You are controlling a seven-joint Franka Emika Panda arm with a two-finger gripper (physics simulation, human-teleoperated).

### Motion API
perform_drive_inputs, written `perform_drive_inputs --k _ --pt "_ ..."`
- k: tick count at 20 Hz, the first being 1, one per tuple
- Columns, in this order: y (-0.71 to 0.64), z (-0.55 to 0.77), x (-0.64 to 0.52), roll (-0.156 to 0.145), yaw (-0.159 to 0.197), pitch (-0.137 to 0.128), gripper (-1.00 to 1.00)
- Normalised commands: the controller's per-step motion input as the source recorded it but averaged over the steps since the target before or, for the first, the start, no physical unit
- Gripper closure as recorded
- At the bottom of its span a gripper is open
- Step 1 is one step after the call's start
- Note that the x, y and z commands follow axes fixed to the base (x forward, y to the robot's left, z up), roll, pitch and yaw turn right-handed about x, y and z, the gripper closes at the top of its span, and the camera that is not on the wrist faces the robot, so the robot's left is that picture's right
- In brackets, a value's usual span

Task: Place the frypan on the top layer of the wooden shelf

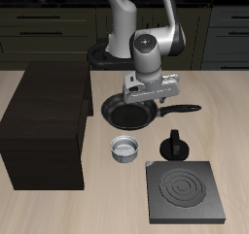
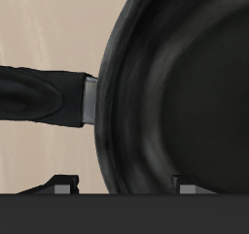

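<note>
The frypan is a round black shallow pan resting on the table, close beside the wooden shelf. Its long black handle points away from the shelf. The wooden shelf is a large dark brown box with a flat top. My gripper hovers just above the pan's rim on the handle side. In the wrist view the frypan fills most of the frame with its handle beside it. The gripper is open, with one fingertip outside the rim and one over the pan's inside. It holds nothing.
A small grey metal pot stands nearer the table's front edge than the pan. A small black knobbed object stands beside it. A flat square black stove plate with rings lies near the front edge.
</note>
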Motion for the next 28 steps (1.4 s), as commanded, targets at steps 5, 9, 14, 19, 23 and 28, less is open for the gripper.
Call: perform_drive_inputs --k 5,9,14,19,23,28 --pt "-0.15 -0.04 0.13 -0.027 -0.011 0.028 1.0" --pt "-0.08 0.0 0.04 0.0 -0.005 0.01 1.0" --pt "0.04 0.09 0.04 0.0 0.024 -0.016 1.0" --pt "0.08 0.17 0.04 0.009 0.029 -0.02 1.0" --pt "-0.04 0.3 0.12 -0.044 0.005 -0.047 1.0" --pt "-0.17 0.25 0.11 -0.065 -0.001 -0.04 1.0"
